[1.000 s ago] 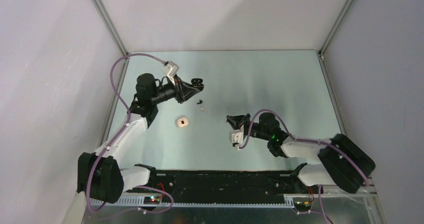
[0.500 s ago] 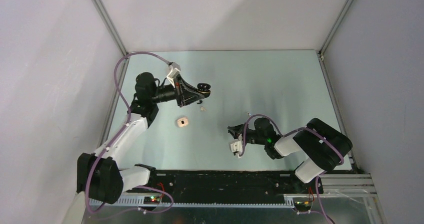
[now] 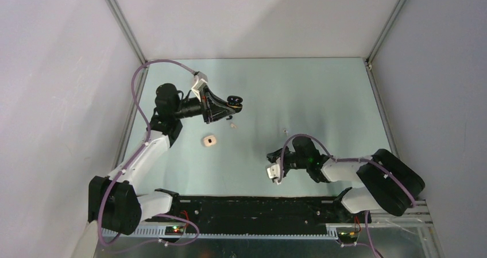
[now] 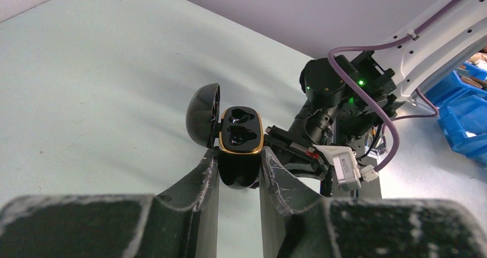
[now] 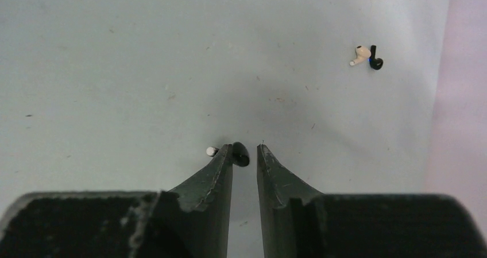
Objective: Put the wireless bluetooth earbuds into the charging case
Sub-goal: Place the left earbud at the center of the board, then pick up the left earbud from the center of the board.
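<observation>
My left gripper (image 3: 230, 104) is shut on the black charging case (image 3: 234, 101) and holds it above the table. In the left wrist view the case (image 4: 241, 133) sits between the fingers (image 4: 205, 177), lid open, its two gold-rimmed sockets empty. My right gripper (image 5: 247, 147) is low over the table with a narrow gap between the fingers. A black earbud (image 5: 241, 154) lies against its left fingertip, and a small white piece (image 5: 211, 151) shows just outside that finger. A cream earbud (image 5: 359, 54) and another black earbud (image 5: 376, 62) lie together farther off.
A cream case (image 3: 209, 140) lies on the table left of centre. The cream bud (image 3: 232, 126) lies just below the left gripper. A tiny speck (image 3: 285, 131) lies near the right arm (image 3: 321, 166). Grey walls close in the table on three sides.
The left gripper shifted slightly right with the black case and turned it. The right gripper drew back toward the near edge and its arm swung.
</observation>
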`<state>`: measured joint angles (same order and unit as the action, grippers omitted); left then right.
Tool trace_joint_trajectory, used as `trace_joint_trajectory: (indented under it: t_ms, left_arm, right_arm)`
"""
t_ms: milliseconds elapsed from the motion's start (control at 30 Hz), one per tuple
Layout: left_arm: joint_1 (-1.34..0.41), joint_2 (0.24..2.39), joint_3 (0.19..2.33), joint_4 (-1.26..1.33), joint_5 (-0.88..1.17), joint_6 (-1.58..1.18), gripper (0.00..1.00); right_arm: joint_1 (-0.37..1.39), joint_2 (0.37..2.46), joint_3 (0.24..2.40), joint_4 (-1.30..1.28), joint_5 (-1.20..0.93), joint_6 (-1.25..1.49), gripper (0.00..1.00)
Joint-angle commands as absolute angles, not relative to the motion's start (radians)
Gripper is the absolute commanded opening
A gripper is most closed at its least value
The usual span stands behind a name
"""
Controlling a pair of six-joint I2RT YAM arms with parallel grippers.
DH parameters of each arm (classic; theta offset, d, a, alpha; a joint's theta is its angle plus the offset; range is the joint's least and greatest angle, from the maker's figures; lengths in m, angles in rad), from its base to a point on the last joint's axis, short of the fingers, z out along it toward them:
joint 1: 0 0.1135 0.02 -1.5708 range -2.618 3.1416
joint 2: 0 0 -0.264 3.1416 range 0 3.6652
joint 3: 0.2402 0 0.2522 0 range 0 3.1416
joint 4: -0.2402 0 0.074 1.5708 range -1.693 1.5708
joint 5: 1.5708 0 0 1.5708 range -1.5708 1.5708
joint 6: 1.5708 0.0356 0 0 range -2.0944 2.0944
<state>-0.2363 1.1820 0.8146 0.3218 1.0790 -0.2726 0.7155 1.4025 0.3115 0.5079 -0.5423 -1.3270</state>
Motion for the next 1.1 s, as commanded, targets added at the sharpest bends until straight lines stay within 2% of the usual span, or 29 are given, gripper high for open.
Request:
trace_joint_trajectory:
  t_ms: [0,267,400,533,633,833,1067]
  left_arm:
    - [-0.24,1.168,0.841,0.359,1.096,-0.28,0.0]
    - [-0.239,1.164,0.833,0.361,1.101,-0.281,0.0]
    - [-0.238,1.158,0.825,0.362,1.074,-0.29,0.0]
    - [-0.234,1.147,0.815,0.364,0.995,-0.324,0.0]
    - [-0.235,1.128,0.805,0.364,0.913,-0.354,0.0]
    - [-0.236,1.063,0.776,0.363,0.769,-0.367,0.0]
    - [-0.241,1.013,0.758,0.362,0.735,-0.376,0.0]
  right_arm:
    - [0.72,1.325,0.337,0.349,-0.55,-1.295,0.3]
    - [0.695,1.051,0.427,0.005,-0.542,-1.151,0.42]
    - [0.749,0.996,0.541,-0.118,-0.484,-0.853,0.42]
    - [0.8,1.172,0.767,-0.277,-0.361,-0.479,0.34]
    - [0.806,1.359,0.988,-0.53,-0.284,-0.261,0.32]
    - [0.797,1.481,1.164,-0.633,-0.164,-0.016,0.44]
    - [0.722,1.657,1.299,-0.814,-0.188,0.204,0.45]
